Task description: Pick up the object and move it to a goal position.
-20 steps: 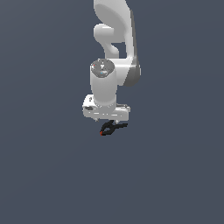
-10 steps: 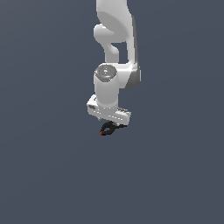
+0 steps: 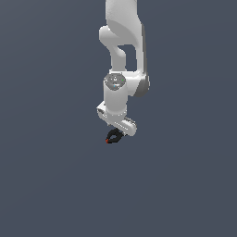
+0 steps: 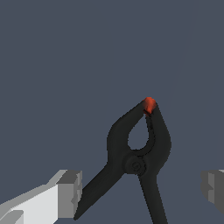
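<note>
Wrist view shows the gripper (image 4: 140, 192) spread wide, its fingers (image 4: 70, 192) flanking the black clamp (image 4: 138, 153), whose red tip (image 4: 149, 105) points toward twelve o'clock. Closing on the thin, splayed handles could squirt it sideways or twist it loose.

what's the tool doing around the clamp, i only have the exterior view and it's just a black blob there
Observer: The wrist view shows the tool open, with one finger on each side of the clamp.
Operator: which way does the clamp point
Observer: Its red tip points away from the tool, and the two handles run back between the fingers.
</note>
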